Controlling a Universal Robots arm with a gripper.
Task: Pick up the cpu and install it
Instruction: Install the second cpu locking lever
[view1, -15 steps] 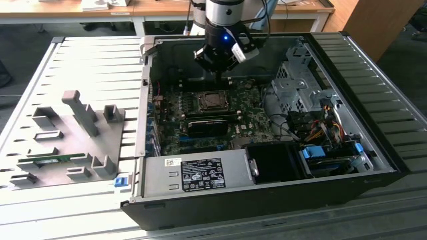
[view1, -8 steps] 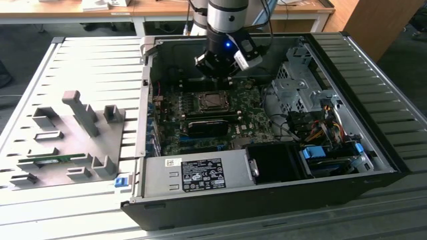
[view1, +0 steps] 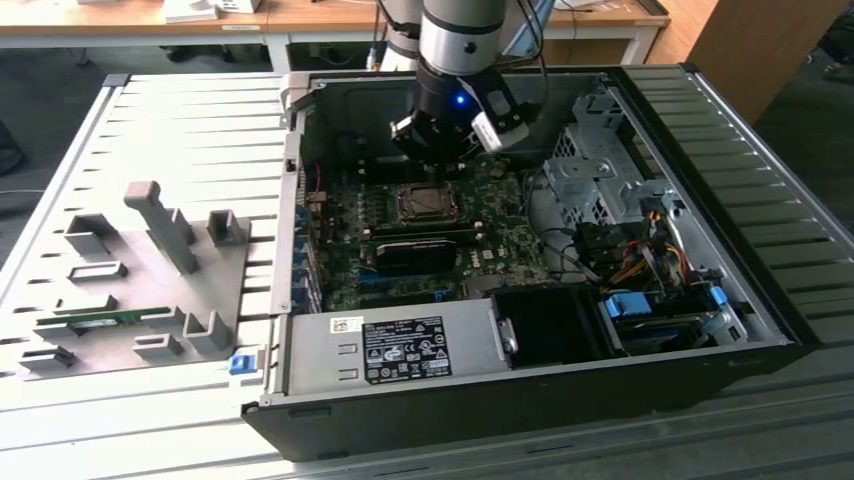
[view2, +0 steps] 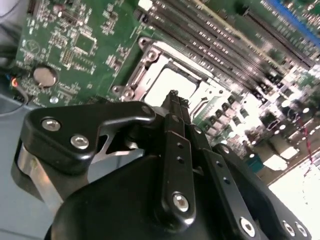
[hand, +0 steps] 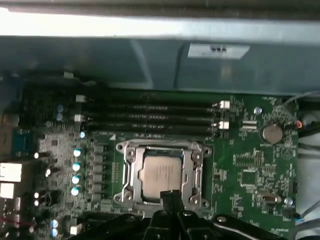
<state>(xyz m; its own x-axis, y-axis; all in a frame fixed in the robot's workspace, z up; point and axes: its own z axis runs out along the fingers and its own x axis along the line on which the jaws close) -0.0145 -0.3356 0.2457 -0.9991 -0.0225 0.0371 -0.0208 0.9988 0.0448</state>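
Observation:
The cpu (hand: 159, 173) is a silvery-grey square chip lying flat inside the metal-framed socket (hand: 129, 172) on the green motherboard (hand: 250, 170). In the second wrist view the cpu (view2: 167, 82) shows just beyond the fingertips. My gripper (hand: 170, 194) hangs a little above the cpu's near edge, its black fingers (view2: 172, 107) pressed together with nothing between them. In the exterior view the gripper (view1: 438, 165) is inside the open computer case, right over the socket (view1: 427, 203).
Empty memory slots (hand: 150, 117) run beside the socket. The case walls (view1: 300, 180) surround the board. A power supply (view1: 387, 350), a black shroud (view1: 554, 325) and cables (view1: 641, 250) lie at the near side. A grey fixture plate (view1: 134, 270) with a green memory stick (view1: 100, 320) sits outside.

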